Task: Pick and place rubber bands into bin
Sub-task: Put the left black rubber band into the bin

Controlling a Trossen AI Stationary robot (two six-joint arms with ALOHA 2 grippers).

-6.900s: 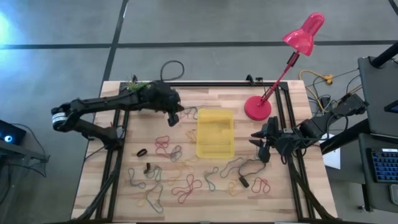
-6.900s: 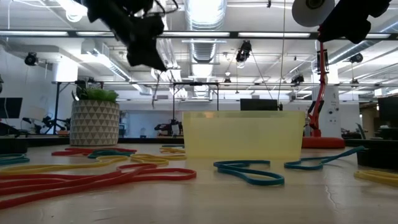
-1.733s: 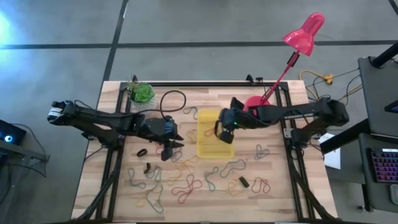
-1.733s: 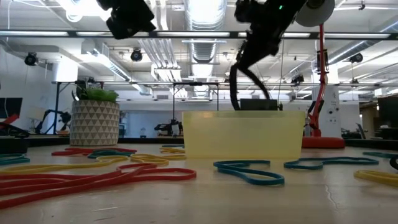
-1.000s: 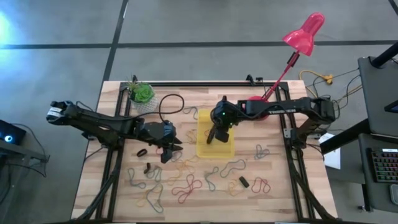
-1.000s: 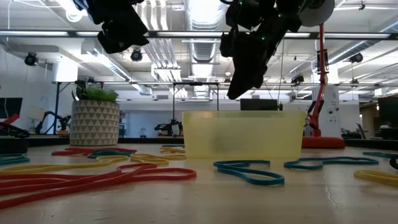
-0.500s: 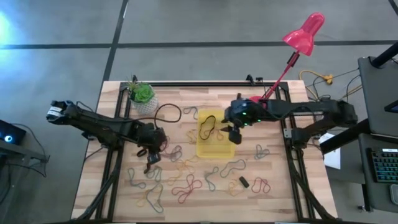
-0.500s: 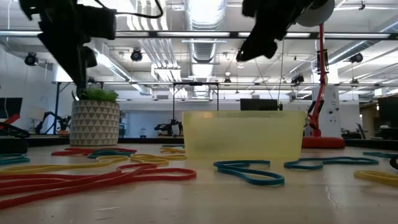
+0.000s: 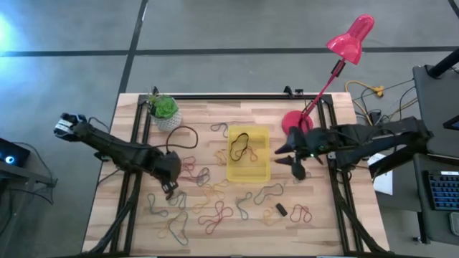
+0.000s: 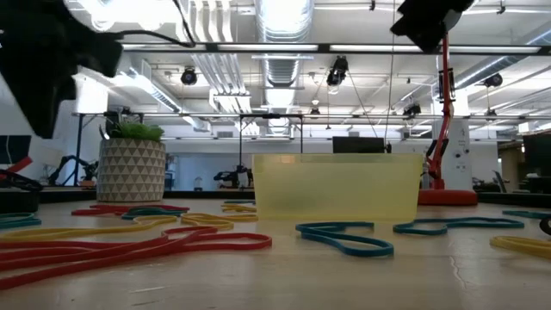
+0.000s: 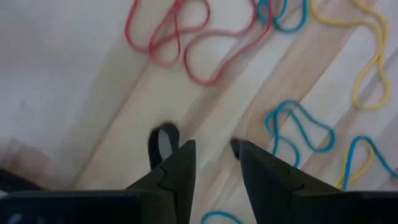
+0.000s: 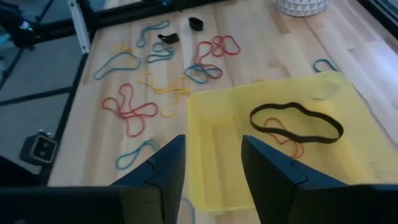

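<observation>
wooden table [image 9: 215, 115], pink lamp [image 9: 349, 41] at its far right | bin [image 9: 248, 155] mid-table holds a black band [image 12: 296, 122] over what may be a red one | rubber bands [image 9: 215, 211] strewn on the near boards | left gripper [image 11: 213, 163] low, fingers parted, empty, just beside a small black band [image 11: 163, 142] | right gripper [image 9: 294, 163] right of the bin, fingers apart, empty

Two dark arms, matte black, slim jointed links. Left arm [image 9: 115, 149], left half of frame, ends in a pale grey-white cap at far left; a thin black cable loops off beside it. Right arm [image 9: 366, 140], right half, shows a small green light near its wrist. Pincer fingers [image 12: 166, 169] black, angular, wedge-tipped.
</observation>
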